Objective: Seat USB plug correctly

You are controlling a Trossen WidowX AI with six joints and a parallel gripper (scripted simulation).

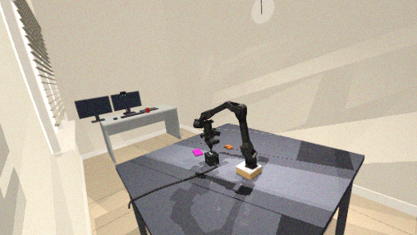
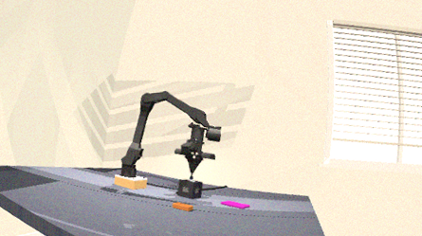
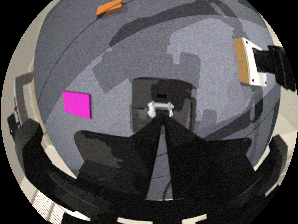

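A: USB plug (image 3: 161, 108) sat right above the power cube (image 1: 211, 158), pinched in the tool (image 3: 161, 113), whose fingers were nearly closed on it.

B: What worried you?

A: Pressing down misaligned or wrongly turned; it would likely jam again or shove the cube along the bench (image 1: 295, 181).

B: Anything nearby?

A: The magenta block (image 1: 197, 152) and orange block (image 1: 228, 146) lay near; a dragged cube could push them off.

Orange block (image 2: 183, 206) and magenta card (image 2: 235, 204) lie apart on the table (image 2: 72, 216).
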